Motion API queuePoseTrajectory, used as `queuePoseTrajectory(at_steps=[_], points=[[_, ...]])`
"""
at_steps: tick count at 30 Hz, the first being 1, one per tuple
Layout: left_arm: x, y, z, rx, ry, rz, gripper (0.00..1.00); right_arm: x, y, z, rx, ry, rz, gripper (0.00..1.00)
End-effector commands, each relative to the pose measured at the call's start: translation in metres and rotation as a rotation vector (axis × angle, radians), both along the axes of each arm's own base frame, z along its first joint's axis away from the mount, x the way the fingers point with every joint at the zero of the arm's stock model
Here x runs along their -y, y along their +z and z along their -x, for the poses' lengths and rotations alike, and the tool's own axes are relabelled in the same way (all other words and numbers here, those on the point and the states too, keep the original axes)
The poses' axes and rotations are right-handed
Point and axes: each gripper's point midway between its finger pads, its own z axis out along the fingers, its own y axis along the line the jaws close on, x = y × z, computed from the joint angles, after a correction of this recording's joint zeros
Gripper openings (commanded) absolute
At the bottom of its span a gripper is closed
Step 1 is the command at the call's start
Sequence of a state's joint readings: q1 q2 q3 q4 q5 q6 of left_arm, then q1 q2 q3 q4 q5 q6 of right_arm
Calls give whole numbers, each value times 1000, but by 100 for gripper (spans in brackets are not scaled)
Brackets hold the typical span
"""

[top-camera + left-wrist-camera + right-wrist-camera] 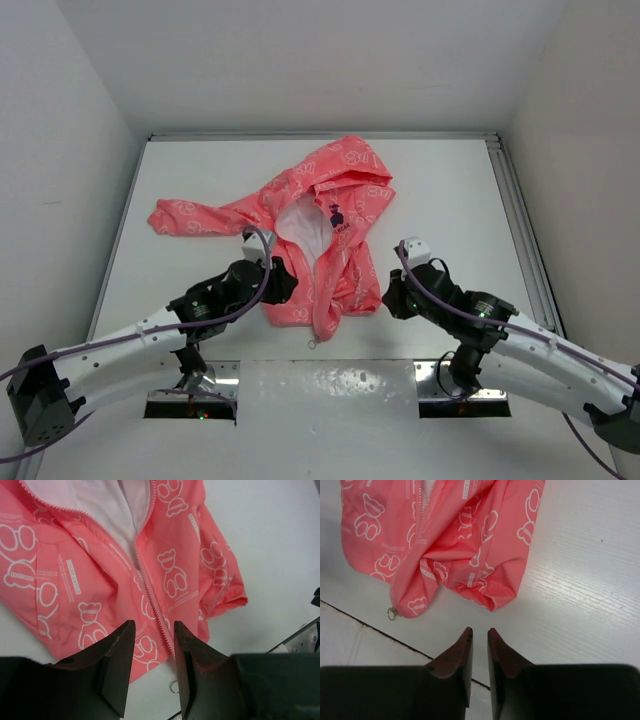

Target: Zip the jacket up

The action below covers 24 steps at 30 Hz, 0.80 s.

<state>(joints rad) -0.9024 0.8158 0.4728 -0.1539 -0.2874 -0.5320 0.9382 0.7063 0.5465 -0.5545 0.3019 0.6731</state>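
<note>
The coral-pink jacket [330, 230] lies flat on the white table, hood toward the back right and one sleeve stretched left. Its front gapes at the chest, showing white lining [115, 510]. The zipper [150, 600] runs down to the hem, where a small metal ring [173, 686] lies on the table. My left gripper [280, 285] hovers open over the lower hem, the zipper's bottom end showing between its fingers [153, 623]. My right gripper [390, 297] stands over bare table just short of the jacket's right corner [492, 602], jaws a narrow gap apart [479, 629], holding nothing.
White walls enclose the table on three sides, and a metal rail [520, 230] runs along its right edge. A dark seam [365, 625] crosses the near table surface. Metal mounting plates [210, 375] sit at the arm bases.
</note>
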Motion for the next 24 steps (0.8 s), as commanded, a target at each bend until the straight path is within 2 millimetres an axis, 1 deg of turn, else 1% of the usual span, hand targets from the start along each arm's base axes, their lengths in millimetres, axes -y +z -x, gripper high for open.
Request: queuePoseTrajectory(at_steps=[1,4,8,9,10,11,12,13,14,15,16,18,19,20,21,22,23,24], points=[[-7,-5,2,-20,21,-25,34,-9,18,-6,50,15,-48,20],[-16,-24,9,-78,41,-72,31,-9,19,-7,68,16,-62,27],[-16,-34,14,-108,34,-77,25,-5,16,-5,56,16,-43,29],[-21,-38,15,-111,56,-107,22,-7,17,-5,63,20,-52,26],[-19,-39,19,-108,47,-124,18,-7,16,-5,64,21,-54,21],[-20,-43,20,-112,60,-140,13,-6,15,-4,59,23,-49,8],[-22,-46,20,-109,77,-165,3,-7,15,-2,49,29,-48,0],[-17,-44,24,-110,62,-177,0,-6,15,-2,45,28,-50,0],[-16,-50,25,-131,77,-206,0,-5,12,-1,43,29,-48,0],[-27,-54,25,-120,125,-268,0,-5,13,-2,51,21,-55,0],[-23,-58,32,-117,110,-305,0,-4,12,-2,57,16,-56,0],[-24,-65,36,-136,125,-337,0,1,11,1,39,4,-48,0],[-21,-67,38,-148,117,-347,2,2,11,2,37,1,-51,0],[-21,-74,40,-170,123,-374,9,3,10,2,47,-6,-68,0],[-26,-77,42,-179,135,-400,22,3,9,2,53,-9,-81,0],[-27,-81,44,-179,138,-408,27,4,3,3,50,-7,-81,1],[-28,-83,45,-179,136,-410,30,2,5,3,54,-3,-91,2],[-22,-83,44,-176,126,-391,34,2,3,5,41,2,-84,3]])
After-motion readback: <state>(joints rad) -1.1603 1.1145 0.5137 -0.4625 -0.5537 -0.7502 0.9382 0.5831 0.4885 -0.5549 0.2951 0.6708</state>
